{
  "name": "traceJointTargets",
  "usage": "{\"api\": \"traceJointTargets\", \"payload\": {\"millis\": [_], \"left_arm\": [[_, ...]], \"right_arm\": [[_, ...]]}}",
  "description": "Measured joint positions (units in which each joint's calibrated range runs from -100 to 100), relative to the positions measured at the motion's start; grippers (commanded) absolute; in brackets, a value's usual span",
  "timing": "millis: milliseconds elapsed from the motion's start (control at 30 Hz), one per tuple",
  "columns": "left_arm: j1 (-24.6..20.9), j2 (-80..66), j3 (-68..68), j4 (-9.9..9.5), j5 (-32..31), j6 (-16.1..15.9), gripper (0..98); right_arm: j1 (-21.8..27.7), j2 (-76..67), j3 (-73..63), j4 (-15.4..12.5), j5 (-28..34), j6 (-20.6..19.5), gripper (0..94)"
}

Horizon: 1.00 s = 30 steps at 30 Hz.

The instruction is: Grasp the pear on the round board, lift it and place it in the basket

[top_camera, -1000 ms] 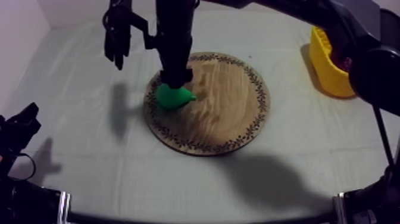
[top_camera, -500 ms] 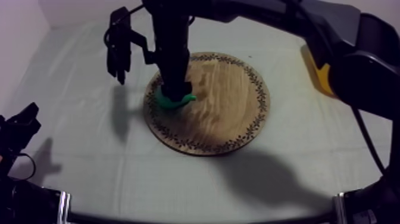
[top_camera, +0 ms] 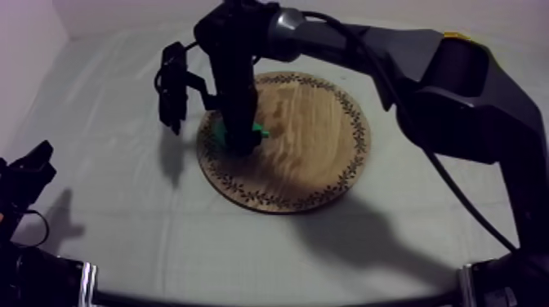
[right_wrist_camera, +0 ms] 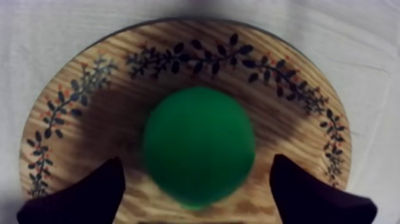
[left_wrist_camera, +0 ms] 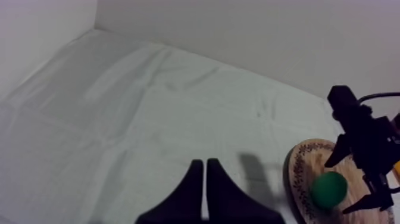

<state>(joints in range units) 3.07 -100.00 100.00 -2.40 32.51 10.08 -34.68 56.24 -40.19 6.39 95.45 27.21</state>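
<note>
Pear [right_wrist_camera: 199,146] lies on board [right_wrist_camera: 89,119] between wide-apart fingers [right_wrist_camera: 89,190] of right gripper [right_wrist_camera: 196,173]; left gripper [left_wrist_camera: 204,170] closed.

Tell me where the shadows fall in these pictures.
Top view: the right arm throws a broad shadow across the cloth near the wooden board. Right wrist view: a dark shadow surrounds the pear on the board. Left wrist view: a faint shadow lies on the cloth beside the board.
</note>
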Motion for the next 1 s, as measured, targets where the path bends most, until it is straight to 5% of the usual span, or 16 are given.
{"api": "traceJointTargets", "payload": {"millis": [567, 1000], "left_arm": [[0.00, 0.00, 0.00, 0.00, 0.00, 0.00, 0.1], [0.00, 0.00, 0.00, 0.00, 0.00, 0.00, 0.1]], "right_arm": [[0.74, 3.54, -2.69, -1.66, -0.08, 2.80, 36.7], [2.04, -4.63, 1.06, -1.95, -0.62, 3.00, 33.9]]}}
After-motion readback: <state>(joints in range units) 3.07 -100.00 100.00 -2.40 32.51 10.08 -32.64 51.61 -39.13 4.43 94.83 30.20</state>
